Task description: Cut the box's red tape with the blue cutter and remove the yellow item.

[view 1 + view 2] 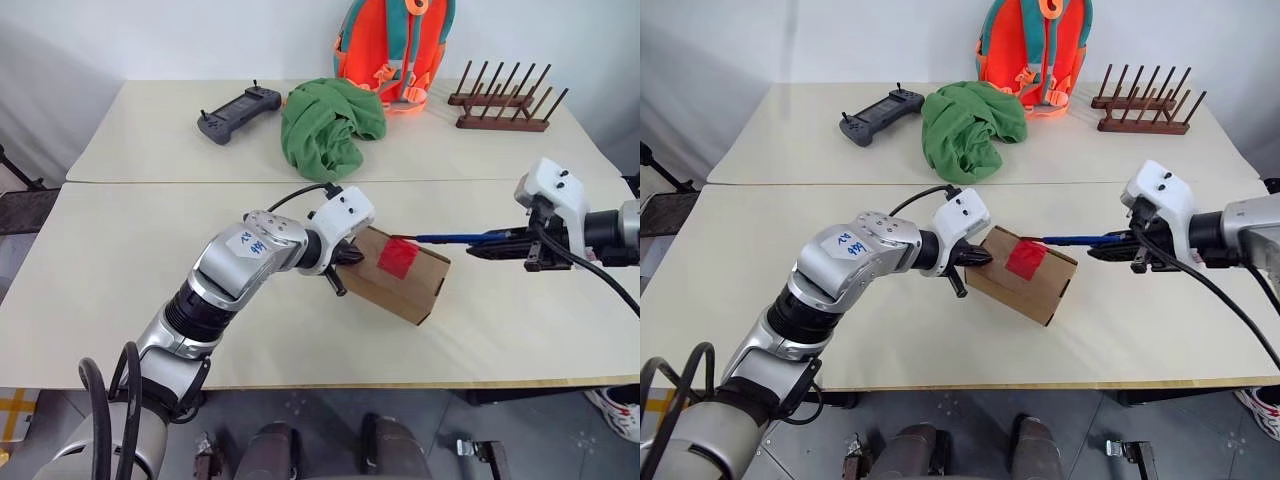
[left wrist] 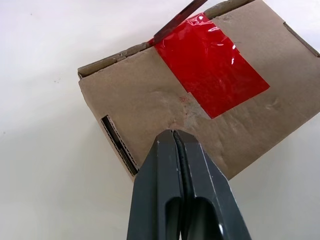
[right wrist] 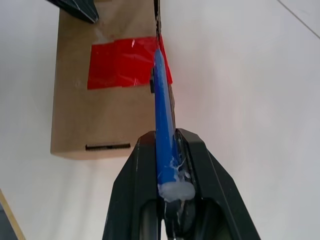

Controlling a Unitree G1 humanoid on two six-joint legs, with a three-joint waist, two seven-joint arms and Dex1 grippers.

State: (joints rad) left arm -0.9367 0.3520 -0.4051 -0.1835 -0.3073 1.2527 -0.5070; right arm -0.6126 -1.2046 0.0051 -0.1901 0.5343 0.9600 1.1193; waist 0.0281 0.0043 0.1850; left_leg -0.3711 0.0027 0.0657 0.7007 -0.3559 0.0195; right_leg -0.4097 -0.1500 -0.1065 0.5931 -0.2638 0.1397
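Two pale tables [image 1: 150, 260] stand edge to edge before a white wall, the seam between them running straight across. On the far table there is one orange and teal backpack [image 1: 392, 45] at the back edge, one crumpled green cloth [image 1: 328, 125] near the middle, one dark wooden rack [image 1: 505, 100] of upright pegs toward the far right corner, and one dark grey handheld controller [image 1: 238, 110] to the left of the cloth.

On the near table lies one brown cardboard box [image 1: 400, 275], set askew just behind the middle and nearer the seam than the front edge. One patch of red tape [image 1: 400, 260] lies on the top face and wraps over its far edge.

The left gripper [image 2: 175, 137] has its two black fingers pressed together with nothing between them; their tips rest on the box's top face close to the tape, at the end of the box nearer the left edge of the table.

The right gripper [image 3: 167, 145] is clamped on one blue cutter [image 3: 164, 115], gripping its rear end. The cutter reaches level from the right side of the table toward the box, and its dark blade end meets the top edge of the box at the far side of the red tape. The tape looks whole and the flaps are closed.
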